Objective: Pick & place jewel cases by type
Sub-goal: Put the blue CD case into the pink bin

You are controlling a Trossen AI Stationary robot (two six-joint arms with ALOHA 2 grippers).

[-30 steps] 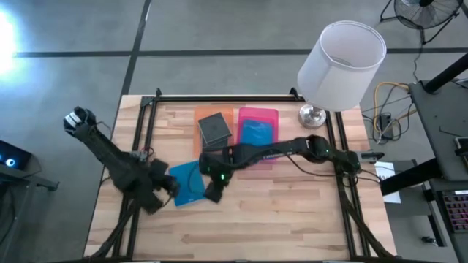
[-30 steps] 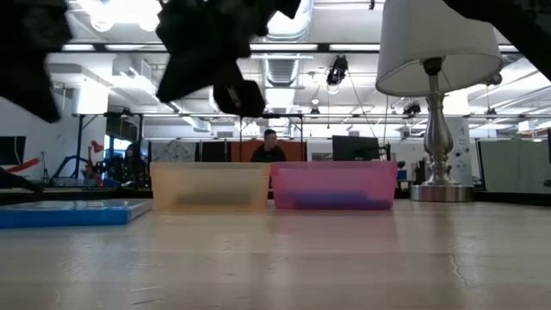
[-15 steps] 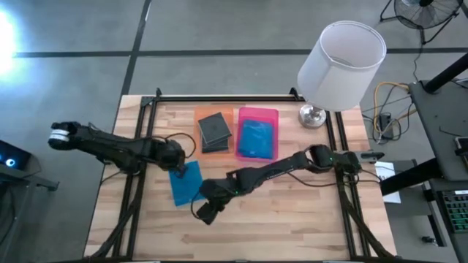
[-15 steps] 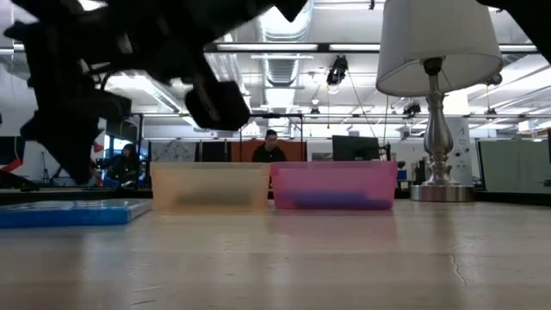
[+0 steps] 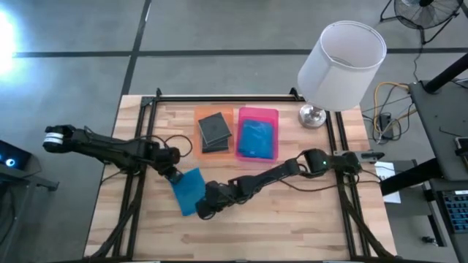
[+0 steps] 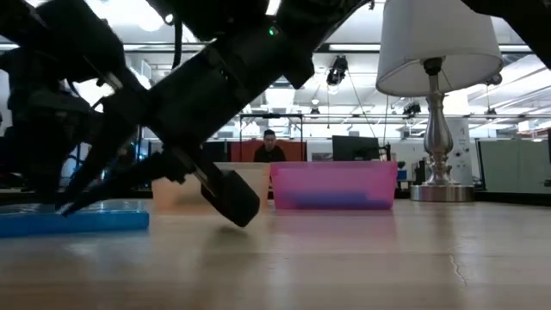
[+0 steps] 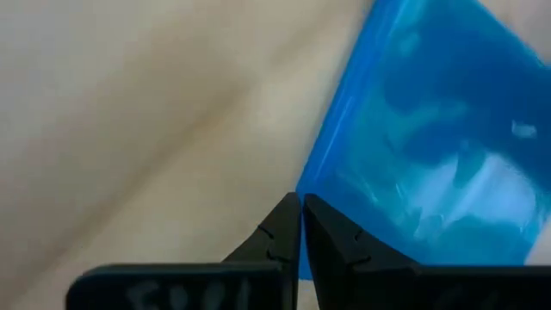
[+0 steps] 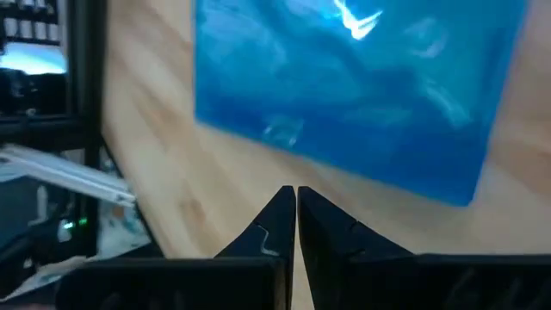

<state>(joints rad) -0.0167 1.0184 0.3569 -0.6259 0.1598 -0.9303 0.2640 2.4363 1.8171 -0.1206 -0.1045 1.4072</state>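
Observation:
One bright blue jewel case (image 5: 189,191) lies flat on the table's left half, also seen in the low view (image 6: 73,218). My left gripper (image 5: 173,174) is shut at the case's far-left corner (image 7: 301,200). My right gripper (image 5: 202,210) is shut and low over the table at the case's near-right side, its tips (image 8: 295,191) just short of the case's edge (image 8: 344,176). Dark grey cases (image 5: 213,130) lie in the orange tray (image 5: 197,112). Another blue case (image 5: 257,139) lies in the pink tray (image 5: 257,111). My left gripper's shut fingertips (image 7: 288,215) meet the blue case at the edge of its far-left corner (image 7: 312,176), slanting down from the table's left. The case lies flat on the table. My right gripper is close to the case's near-right edge; I cannot tell whether it touches.
The orange and pink trays stand side by side at the table's far middle. A lamp with a white shade (image 5: 340,66) stands on its silver base (image 5: 312,115) at the far right corner. Bare wood (image 5: 292,219) lies along the near edge and right half. A black rail (image 5: 219,97) frames the table.
My left gripper came down onto the case's far-left corner. My right gripper moved toward the near edge and dropped to table height beside the case. The blue case shifted slightly toward the near edge.

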